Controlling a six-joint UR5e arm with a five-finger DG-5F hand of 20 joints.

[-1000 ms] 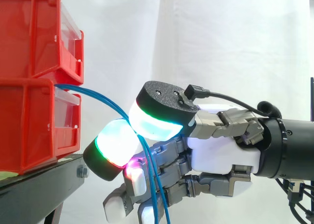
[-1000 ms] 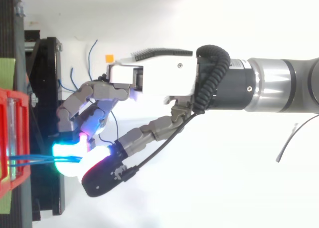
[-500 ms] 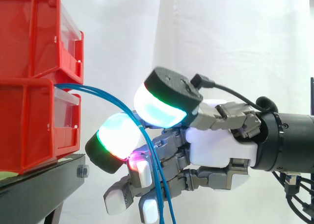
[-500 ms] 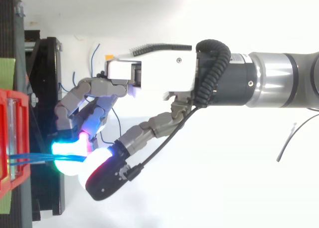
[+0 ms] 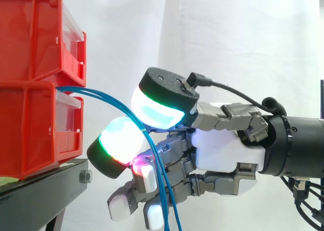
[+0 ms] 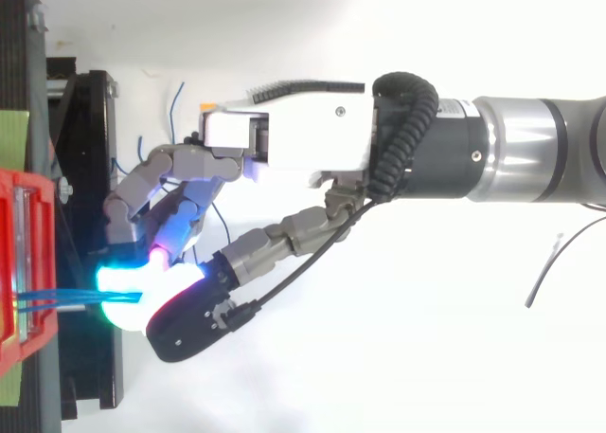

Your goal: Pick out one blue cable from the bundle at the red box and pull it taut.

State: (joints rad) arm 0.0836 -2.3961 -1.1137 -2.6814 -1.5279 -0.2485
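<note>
The bins (image 5: 35, 125) are red. The cables (image 5: 83, 92) are blue. The hand (image 5: 223, 150) is white and grey. Its pads (image 5: 121, 140) glow white and light blue, with green and pink-red edges and black backs. The stand (image 5: 35, 195) is black. The curtain (image 5: 228, 39) is white.

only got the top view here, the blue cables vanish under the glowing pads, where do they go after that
Observer: From the side, the thin blue cables drop past the robot hand's lower curled fingers and leave the bottom edge.
Operator: taut yet
Observer: No, they bow in a loose arc before reaching the hand.
Operator: which bin do they come from
Observer: They leave the top front of the lower red plastic bin, just under the upper red plastic bin.
</note>
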